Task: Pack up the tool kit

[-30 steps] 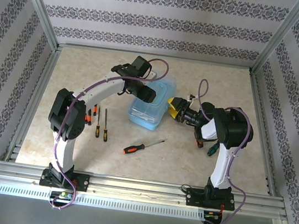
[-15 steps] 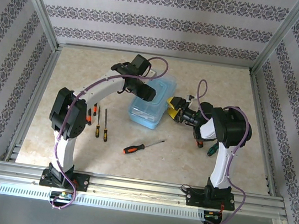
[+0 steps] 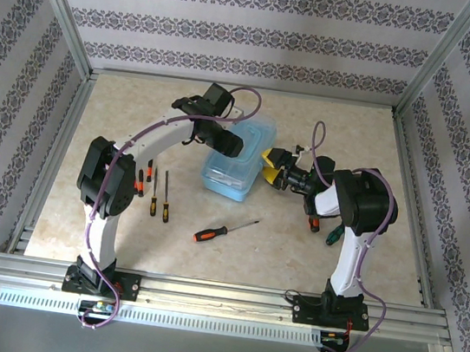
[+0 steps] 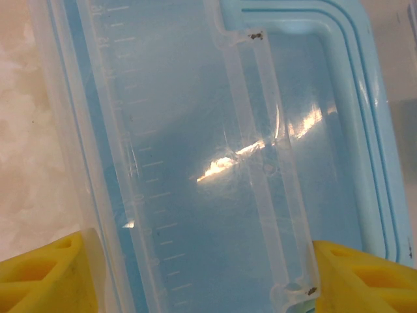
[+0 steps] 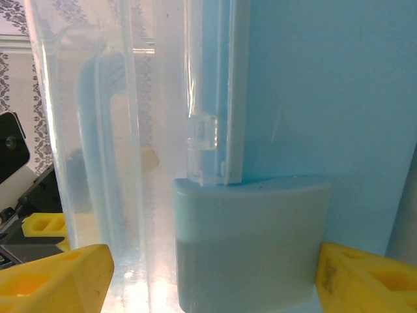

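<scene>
My left gripper (image 4: 199,277) clamps the tool box (image 3: 233,180) across its clear lid (image 4: 195,130); my right gripper (image 5: 215,277) stands spread around the box's latch (image 5: 251,235).

The right arm (image 3: 354,212) covers most of a green-handled tool (image 3: 332,235).

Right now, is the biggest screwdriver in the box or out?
Out: the screwdriver lies on the bare table, apart from the box.
</scene>
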`<state>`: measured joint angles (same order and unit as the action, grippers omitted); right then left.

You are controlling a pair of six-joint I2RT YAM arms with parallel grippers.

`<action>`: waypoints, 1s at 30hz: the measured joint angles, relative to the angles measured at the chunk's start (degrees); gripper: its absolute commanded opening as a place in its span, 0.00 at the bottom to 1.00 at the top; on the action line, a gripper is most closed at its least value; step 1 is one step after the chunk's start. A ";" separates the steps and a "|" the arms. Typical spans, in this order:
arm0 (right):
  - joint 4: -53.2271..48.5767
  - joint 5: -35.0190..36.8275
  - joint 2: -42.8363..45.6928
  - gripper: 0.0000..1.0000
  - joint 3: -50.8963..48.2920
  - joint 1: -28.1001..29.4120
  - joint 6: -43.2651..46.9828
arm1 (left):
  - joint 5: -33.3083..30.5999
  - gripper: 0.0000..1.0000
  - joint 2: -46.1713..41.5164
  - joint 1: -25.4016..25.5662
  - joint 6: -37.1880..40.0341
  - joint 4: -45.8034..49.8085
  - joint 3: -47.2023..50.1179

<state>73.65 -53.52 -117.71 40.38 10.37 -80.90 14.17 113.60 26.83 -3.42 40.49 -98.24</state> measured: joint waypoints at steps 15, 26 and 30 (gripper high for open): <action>-0.72 -0.98 -1.07 0.77 2.25 -0.11 -1.29 | 0.26 0.34 0.59 -0.66 -0.04 -0.20 -0.57; -3.96 0.31 0.33 0.74 2.67 -1.44 -1.49 | -1.05 0.26 3.43 -0.13 -0.31 1.09 -4.50; -5.75 0.33 1.88 0.74 2.25 -2.40 -1.46 | -1.03 0.24 3.96 0.22 -0.72 1.01 -5.16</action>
<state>67.90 -53.19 -115.83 42.63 7.97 -82.37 13.15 117.56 27.05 -4.14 41.50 -103.39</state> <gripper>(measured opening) 0.741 0.717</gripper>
